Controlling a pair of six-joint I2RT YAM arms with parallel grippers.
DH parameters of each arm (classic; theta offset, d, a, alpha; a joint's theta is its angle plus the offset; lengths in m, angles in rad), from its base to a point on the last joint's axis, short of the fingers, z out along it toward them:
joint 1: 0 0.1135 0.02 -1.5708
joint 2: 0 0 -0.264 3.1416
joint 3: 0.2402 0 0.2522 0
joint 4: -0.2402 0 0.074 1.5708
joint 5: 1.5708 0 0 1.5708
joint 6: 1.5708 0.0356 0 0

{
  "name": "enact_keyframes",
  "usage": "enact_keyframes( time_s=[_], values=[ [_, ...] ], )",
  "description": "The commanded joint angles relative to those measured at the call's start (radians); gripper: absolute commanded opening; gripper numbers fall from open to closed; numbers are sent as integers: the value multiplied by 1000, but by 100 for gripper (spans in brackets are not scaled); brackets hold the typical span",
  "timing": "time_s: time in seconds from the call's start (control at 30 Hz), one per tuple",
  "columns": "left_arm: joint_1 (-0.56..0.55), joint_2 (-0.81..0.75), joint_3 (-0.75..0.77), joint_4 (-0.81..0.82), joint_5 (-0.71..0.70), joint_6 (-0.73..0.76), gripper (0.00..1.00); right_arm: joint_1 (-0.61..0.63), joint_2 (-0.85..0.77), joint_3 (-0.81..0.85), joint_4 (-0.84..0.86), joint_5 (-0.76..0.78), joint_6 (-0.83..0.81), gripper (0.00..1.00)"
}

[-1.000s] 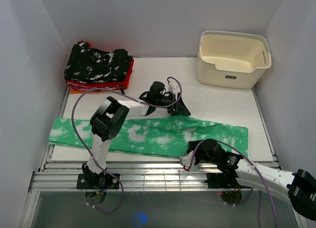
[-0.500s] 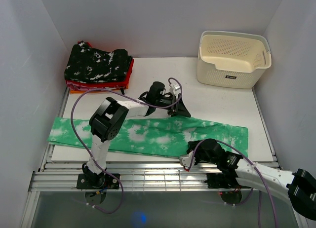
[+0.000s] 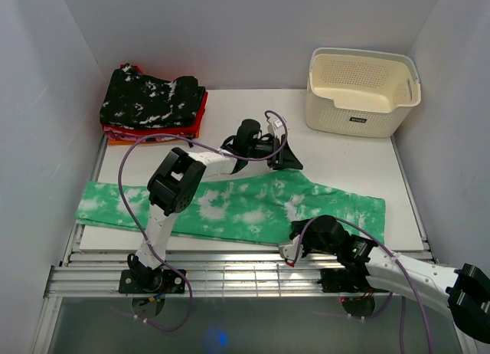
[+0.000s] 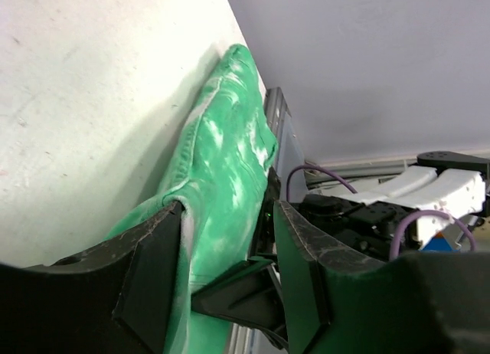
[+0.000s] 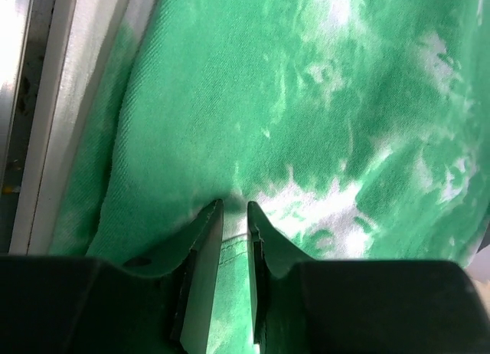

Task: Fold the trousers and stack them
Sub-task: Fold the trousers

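Trousers (image 3: 230,204): lying stretched crosswise on the worktop (image 3: 344,162), between the two grippers, with the long end trailing far to the left of both.
Left gripper (image 4: 227,208): at the far edge but not gripping it, the cloth only touching one finger, jaws standing fairly wide.
Right gripper (image 5: 235,208): pinching the near edge, fingers almost together on a thin bit of fabric, straight across the cloth from the left gripper.
Step, as judged: only the near edge is being held; stacking is not yet done.
Risk one: the far edge is only touching one finger of the left gripper and may be slipping off if pulled sharply.
Risk two: the right gripper is gripping very little cloth, so tension could be tearing it free.
Risk three: the trailing left end is being held by neither gripper and could be dragging or folding crooked.
Around: a stack (image 3: 153,101) beyond and left of the left gripper; a basket (image 3: 364,90) beyond and right.
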Motion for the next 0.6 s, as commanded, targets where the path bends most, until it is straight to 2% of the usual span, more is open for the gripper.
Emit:
enact_keyframes(
  time_s=[0.0, 0.07, 0.13, 0.17, 0.2, 0.23, 0.27, 0.33, 0.4, 0.43, 0.47, 0.53, 0.57],
  values=[
    [23, -4, 30, 55, -96, 102, 59, 7, -2, -69, -182, -85, 37, 26],
    [46, 3, 38, 53, -116, 148, 57, 7, -7, -67, -200, -85, 42, 25],
    [60, 23, 61, -11, -170, 309, 56, 7, -8, -20, -234, -90, 50, 25],
    [75, 29, 112, -60, -217, 391, 60, 7, -8, -10, -245, -91, 65, 25],
    [87, 37, 137, -97, -254, 515, 64, 7, -7, 20, -256, -87, 80, 25],
    [104, 46, 162, -141, -277, 556, 70, 7, -4, 42, -283, -85, 97, 25],
    [142, 43, 209, -163, -328, 590, 83, 7, 4, 68, -308, -77, 137, 25],
    [189, 26, 257, -253, -363, 651, 98, 7, 13, 150, -334, -42, 187, 26],
    [250, -26, 321, -341, -366, 700, 98, 3, 27, 215, -381, -19, 270, 32],
    [267, -52, 331, -441, -370, 734, 98, 1, 36, 249, -395, -15, 301, 35],
    [296, -119, 328, -496, -362, 807, 98, -1, 62, 320, -429, -13, 335, 39],
    [321, -208, 264, -627, -328, 892, 98, -19, 99, 396, -459, -36, 431, 45],
    [342, -260, 222, -661, -321, 982, 98, -37, 126, 465, -469, -57, 457, 48]
  ],
)
